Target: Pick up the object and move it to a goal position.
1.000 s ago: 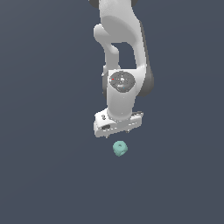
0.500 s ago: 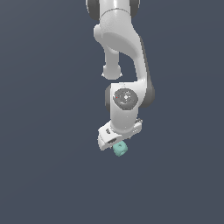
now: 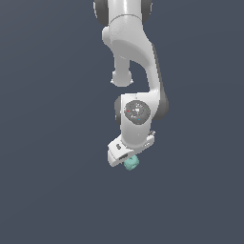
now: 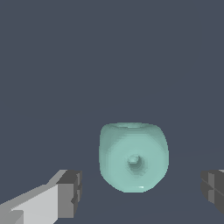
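Observation:
The object is a small teal-green rounded cube with a dimple in its facing side. In the wrist view it lies between my two fingers, with a gap on each side; one dark pad and the other pad stand apart from it. My gripper is open. In the exterior view the white hand covers only the upper edge of the object, which peeks out under it, and the fingers themselves are hidden by the hand.
Plain dark grey-blue floor surrounds the arm on all sides. No other objects, containers or edges show in either view.
The arm has lowered steadily onto the object. One second ago the hand hung above it with a gap; now the hand sits over it and partly hides it.

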Available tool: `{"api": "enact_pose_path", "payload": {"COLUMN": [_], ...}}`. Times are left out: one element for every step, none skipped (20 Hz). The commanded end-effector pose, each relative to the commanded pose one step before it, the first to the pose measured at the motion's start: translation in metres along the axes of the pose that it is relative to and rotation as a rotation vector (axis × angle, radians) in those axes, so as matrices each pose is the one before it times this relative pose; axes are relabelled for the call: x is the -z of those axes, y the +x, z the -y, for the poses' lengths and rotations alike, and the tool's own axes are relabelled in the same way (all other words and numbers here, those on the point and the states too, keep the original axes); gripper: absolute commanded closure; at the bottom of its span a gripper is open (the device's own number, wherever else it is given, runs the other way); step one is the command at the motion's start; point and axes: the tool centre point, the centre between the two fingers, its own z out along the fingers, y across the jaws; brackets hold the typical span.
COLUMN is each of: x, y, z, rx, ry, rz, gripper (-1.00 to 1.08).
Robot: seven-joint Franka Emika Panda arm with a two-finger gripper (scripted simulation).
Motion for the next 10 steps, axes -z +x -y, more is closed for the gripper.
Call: {"api": "enact_pose_path", "payload": {"x": [-0.00513, -0.00369, -0.00445, -0.00523, -0.00599, -0.00626, -0.00545, -0.00450, -0.00366, -0.00272], "y": [-0.00016, -0.00014, 0.00002, -0.00004, -0.00010, -0.00012, -0.00028, 0.00009, -0.00011, 0.00021], "z": [0.00023, -0.00019, 0.00020, 0.00017, 0.00015, 0.00014, -0.00025, 0.00038, -0.00021, 0.00023], "rx": [0.00069, 0.00000, 0.00069, 0.00069, 0.00069, 0.00069, 0.00000, 0.00097, 0.00000, 0.00069], "ry": [0.00029, 0.00000, 0.00000, 0.00000, 0.00000, 0.00000, 0.00000, 0.00000, 0.00000, 0.00000], "rz": [0.00056, 0.00000, -0.00007, -0.00007, -0.00007, -0.00007, 0.00000, -0.00010, 0.00000, -0.00007], "gripper": [-0.92, -0.92, -0.92, -0.92, -0.92, -0.92, -0.92, -0.92, -0.92, -0.92]}}
